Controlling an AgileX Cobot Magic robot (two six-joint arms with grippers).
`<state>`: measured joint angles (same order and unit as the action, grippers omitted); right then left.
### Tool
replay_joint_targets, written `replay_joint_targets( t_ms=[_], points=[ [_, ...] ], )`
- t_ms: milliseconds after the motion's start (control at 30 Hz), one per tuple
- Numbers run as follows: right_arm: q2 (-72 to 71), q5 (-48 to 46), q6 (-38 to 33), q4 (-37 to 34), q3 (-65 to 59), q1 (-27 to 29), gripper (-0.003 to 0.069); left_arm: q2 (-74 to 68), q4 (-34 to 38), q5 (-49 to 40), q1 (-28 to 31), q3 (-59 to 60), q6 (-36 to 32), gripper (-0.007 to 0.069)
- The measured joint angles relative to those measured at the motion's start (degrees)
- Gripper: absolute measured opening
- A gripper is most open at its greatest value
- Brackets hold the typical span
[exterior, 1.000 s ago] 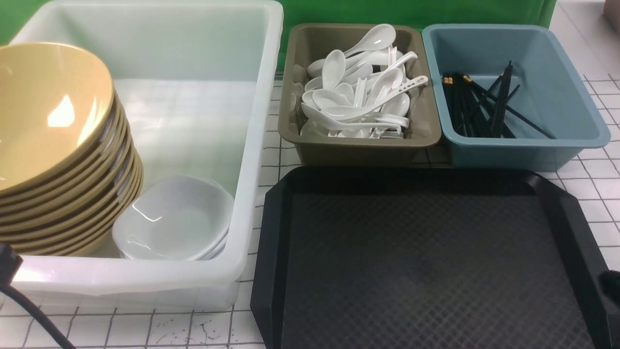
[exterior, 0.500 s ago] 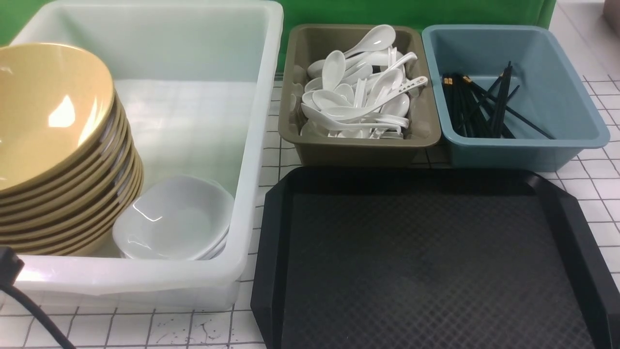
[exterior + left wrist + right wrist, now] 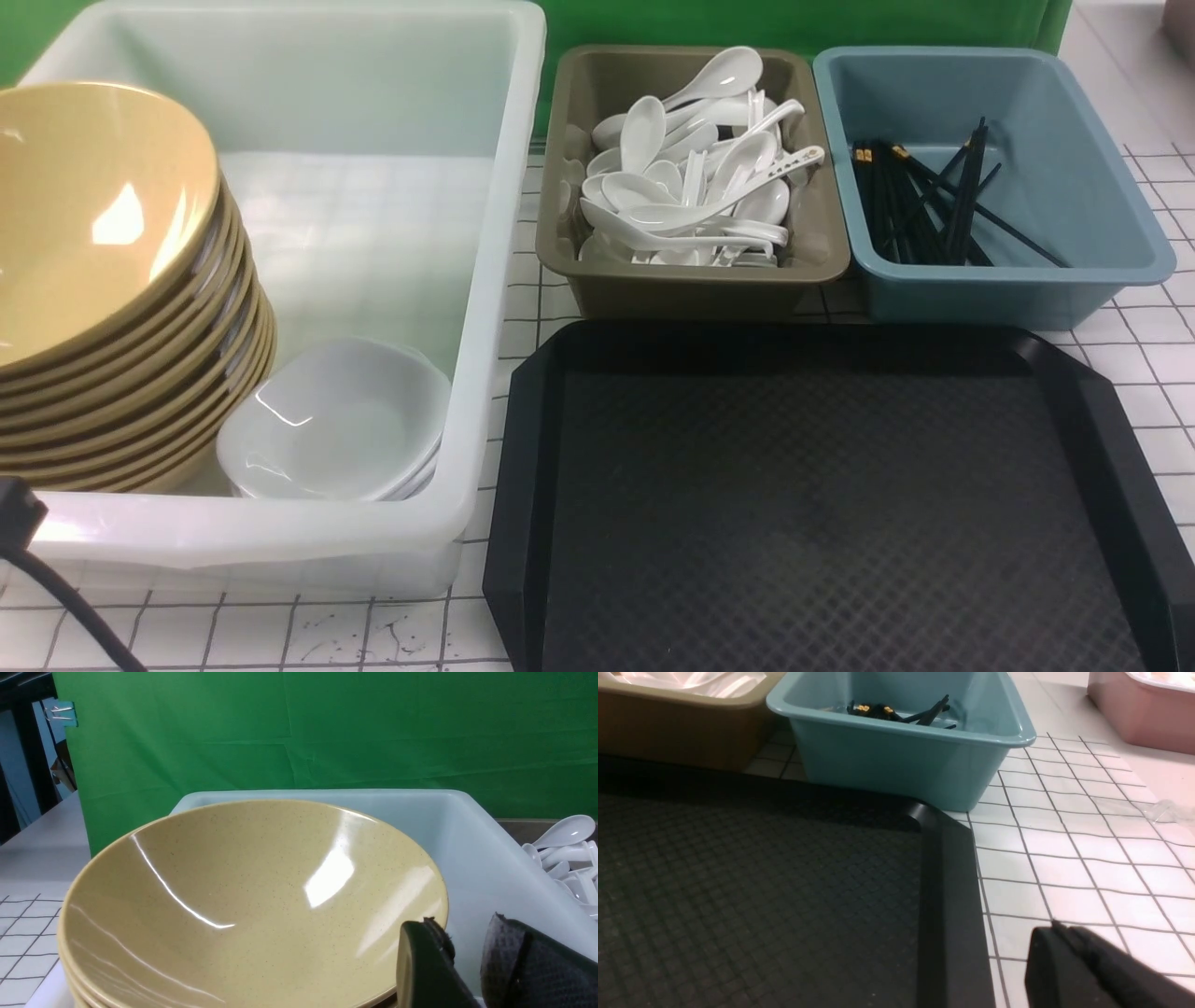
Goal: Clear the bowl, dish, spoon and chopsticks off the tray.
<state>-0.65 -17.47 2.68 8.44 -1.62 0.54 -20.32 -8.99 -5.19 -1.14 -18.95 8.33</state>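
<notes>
The counter (image 3: 1158, 373), white with a dark grid, is carrying everything. On its left the big translucent tub (image 3: 504, 187) is holding a leaning stack of yellow bowls, and the bowl (image 3: 89, 205) on top is tilting its glossy inside toward the room. Close against the stack's lower right, still inside the tub, the dish (image 3: 341, 420) is sitting on top of a few other white dishes.

In front, to the right of the tub, the tray (image 3: 822, 504) is lying flat with nothing showing on its cross-hatched surface.

Behind the tray the olive bin (image 3: 691, 280) is heaped with white spoons. The spoon (image 3: 780, 168) with dark marks along its handle is resting on top of that pile, handle pointing toward the blue bin (image 3: 1055, 280) just beside. The chopsticks (image 3: 920, 210) are lying in that blue bin among other black pairs; I cannot tell which pair is which.

The left claw (image 3: 460, 942) is hanging next to the top bowl's rim, fingers parted and grasping nothing. The right claw (image 3: 1057, 931) is sitting clenched and empty over the counter just off the tray's right edge.
</notes>
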Motion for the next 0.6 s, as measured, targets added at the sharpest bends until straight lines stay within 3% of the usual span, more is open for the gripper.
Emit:
replay_joint_targets(
  t_ms=[600],
  points=[
    [0.0, -0.07, 0.07, -0.04, 0.0, 0.12, 0.0049, 3.86, -0.16, -0.25, 0.0, 3.28, -0.36, 0.0139]
  ],
)
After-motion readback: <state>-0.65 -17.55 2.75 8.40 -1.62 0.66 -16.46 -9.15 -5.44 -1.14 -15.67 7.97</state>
